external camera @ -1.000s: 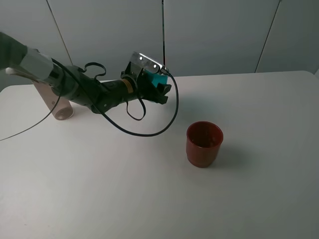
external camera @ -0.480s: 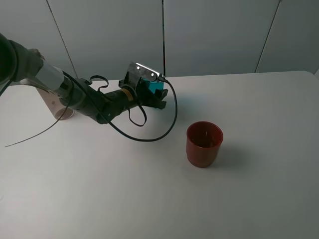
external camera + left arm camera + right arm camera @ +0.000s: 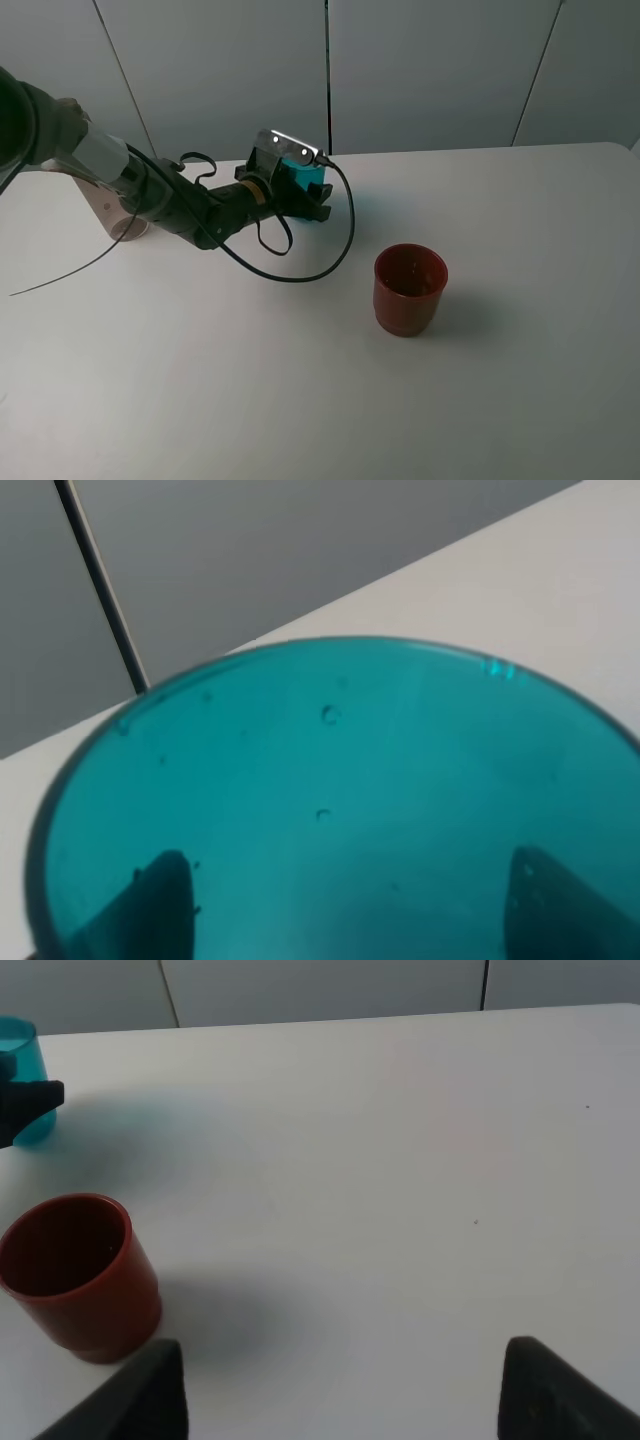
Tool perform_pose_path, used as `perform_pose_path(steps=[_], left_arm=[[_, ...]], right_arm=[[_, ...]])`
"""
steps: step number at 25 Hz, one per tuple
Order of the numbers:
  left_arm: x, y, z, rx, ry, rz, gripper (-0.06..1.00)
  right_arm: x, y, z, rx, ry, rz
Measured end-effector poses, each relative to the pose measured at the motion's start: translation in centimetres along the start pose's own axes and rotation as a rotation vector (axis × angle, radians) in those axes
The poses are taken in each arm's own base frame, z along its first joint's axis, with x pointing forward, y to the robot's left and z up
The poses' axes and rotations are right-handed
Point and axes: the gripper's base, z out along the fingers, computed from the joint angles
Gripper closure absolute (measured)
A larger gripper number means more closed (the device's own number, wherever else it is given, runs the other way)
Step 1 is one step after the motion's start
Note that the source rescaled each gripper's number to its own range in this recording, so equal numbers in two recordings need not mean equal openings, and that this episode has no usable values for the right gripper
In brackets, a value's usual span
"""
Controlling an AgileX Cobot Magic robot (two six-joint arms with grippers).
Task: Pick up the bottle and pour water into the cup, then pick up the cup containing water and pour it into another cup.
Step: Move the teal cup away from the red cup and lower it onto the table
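Observation:
The teal cup (image 3: 306,176) stands upright on the table near its back edge. My left gripper (image 3: 311,192) is closed around it, and its dark fingertips (image 3: 160,900) show through the cup wall (image 3: 330,810) in the left wrist view. The red-brown cup (image 3: 410,288) stands apart, nearer the front and to the right; it also shows in the right wrist view (image 3: 75,1275). The smoky bottle (image 3: 110,210) stands at the far left, partly hidden behind the left arm. My right gripper (image 3: 345,1395) is open and empty, off to the right of the red-brown cup.
The left arm's black cable (image 3: 300,270) loops over the table between the arm and the red-brown cup. The white table (image 3: 520,220) ends at a grey panelled wall (image 3: 430,70) behind.
My left gripper has brought the teal cup down from a raised, tilted hold to the table, shifting slightly left. The red-brown cup has not moved.

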Motion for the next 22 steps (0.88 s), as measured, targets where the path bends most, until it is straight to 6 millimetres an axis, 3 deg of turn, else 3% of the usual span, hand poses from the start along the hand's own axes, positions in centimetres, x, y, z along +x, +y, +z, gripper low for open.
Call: perform_pose_path(steps=[8, 9, 10, 11, 12, 14, 22], left_arm=[[0.09, 0.00, 0.00, 0.000, 0.009, 0.000, 0.93], [0.09, -0.01, 0.00, 0.001, 0.009, 0.002, 0.56], [0.09, -0.02, 0.00, 0.005, 0.009, 0.007, 0.27], [0.09, -0.09, 0.00, 0.013, 0.010, 0.017, 0.11], [0.09, -0.17, 0.00, 0.021, 0.010, 0.028, 0.05], [0.10, -0.24, -0.01, 0.029, 0.010, 0.037, 0.01], [-0.47, -0.26, -0.26, 0.039, 0.045, 0.060, -0.02]], right_arm=[[0.00, 0.00, 0.00, 0.000, 0.000, 0.000], [0.00, 0.00, 0.00, 0.000, 0.000, 0.000], [0.00, 0.00, 0.00, 0.000, 0.000, 0.000], [0.00, 0.00, 0.00, 0.000, 0.000, 0.000], [0.00, 0.00, 0.00, 0.000, 0.000, 0.000], [0.00, 0.00, 0.00, 0.000, 0.000, 0.000], [0.00, 0.00, 0.00, 0.000, 0.000, 0.000]])
